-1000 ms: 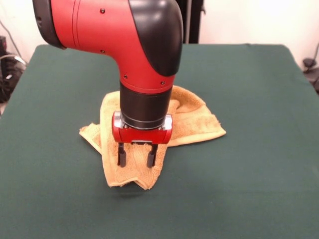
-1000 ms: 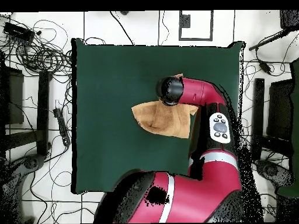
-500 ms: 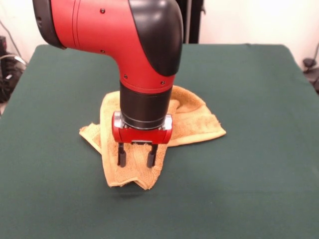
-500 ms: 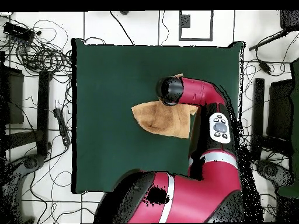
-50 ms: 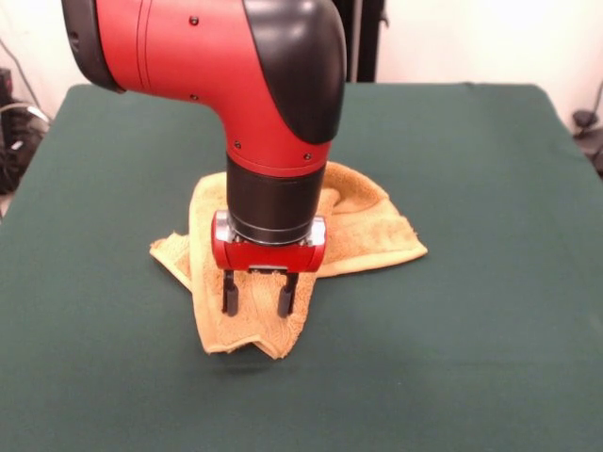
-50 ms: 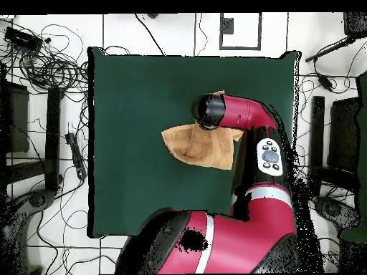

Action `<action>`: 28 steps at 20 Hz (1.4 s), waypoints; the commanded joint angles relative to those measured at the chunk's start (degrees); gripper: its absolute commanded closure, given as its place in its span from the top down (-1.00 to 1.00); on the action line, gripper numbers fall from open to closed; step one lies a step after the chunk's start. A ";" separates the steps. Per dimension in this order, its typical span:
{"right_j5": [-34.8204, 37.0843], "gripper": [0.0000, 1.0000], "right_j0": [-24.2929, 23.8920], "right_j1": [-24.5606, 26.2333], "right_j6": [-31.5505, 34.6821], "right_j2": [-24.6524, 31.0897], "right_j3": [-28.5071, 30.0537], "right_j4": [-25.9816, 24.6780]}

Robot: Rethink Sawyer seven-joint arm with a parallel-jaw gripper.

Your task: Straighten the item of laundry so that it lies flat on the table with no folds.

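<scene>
The item of laundry (image 5: 283,254) is lying rumpled near the middle of the table (image 5: 490,311), a little left of centre in the front view. It is not flat: one flap is reaching out toward the right, a smaller corner is poking out to the left, and a folded tongue of cloth is hanging toward the near edge, doubled over itself, with a raised ridge running along the far side. In the overhead view the same item of laundry (image 6: 197,145) is showing as an irregular patch on the table (image 6: 129,107), partly hidden under the arm.

The gripper (image 5: 258,297) is hanging directly above the near tongue, pointing straight down, its two dark fingers (image 5: 229,293) standing apart with a clear gap and nothing between them. The tips are sitting over the cloth; whether they are touching it cannot be told. That placement is probably deliberate: the doubled near flap looks like the fold most in need of pulling out, so the spread claw is lining up to pinch it.

The arm (image 5: 273,85) is coming down from the far side, covering the towel's middle.
</scene>
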 commanded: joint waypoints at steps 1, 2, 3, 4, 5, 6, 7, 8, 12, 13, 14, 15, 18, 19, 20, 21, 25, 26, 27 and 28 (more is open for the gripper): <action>-1.31 1.00 1.92 3.08 6.82 5.64 7.77 1.00; -1.36 1.00 1.96 3.16 6.79 5.60 7.68 0.93; -1.39 1.00 1.97 3.17 6.75 5.60 7.64 0.90; -1.41 1.00 1.97 3.19 6.71 5.60 7.61 0.87; -1.45 1.00 1.97 3.17 6.72 5.60 7.62 0.87; -1.47 1.00 1.96 3.14 6.65 5.62 7.65 0.83; -1.41 1.00 1.97 3.15 6.64 5.62 7.61 0.85; -1.46 1.00 1.98 3.10 6.77 5.57 7.70 0.88; -1.63 1.00 2.13 3.08 6.57 5.24 8.10 0.39; -1.67 1.00 2.19 3.23 6.25 5.11 8.14 0.06; -2.24 1.00 2.21 3.49 6.22 5.06 8.22 -0.21; -2.80 1.00 2.23 3.75 6.19 5.01 8.30 -0.49; -3.62 1.00 2.16 4.06 6.45 5.09 8.47 -0.55; -3.80 1.00 2.22 4.35 6.49 5.02 8.22 -0.63; -3.78 1.00 2.22 4.67 6.54 5.01 8.04 -0.60; -3.76 1.00 2.22 5.00 6.59 4.99 7.86 -0.58; -4.28 1.00 2.30 5.88 5.11 4.84 8.16 -1.89; -4.77 1.00 2.19 5.94 5.27 4.90 8.50 -1.92; -5.26 1.00 2.08 6.01 5.44 4.96 8.85 -1.94; -4.95 1.00 2.24 6.14 5.93 4.68 8.81 -1.79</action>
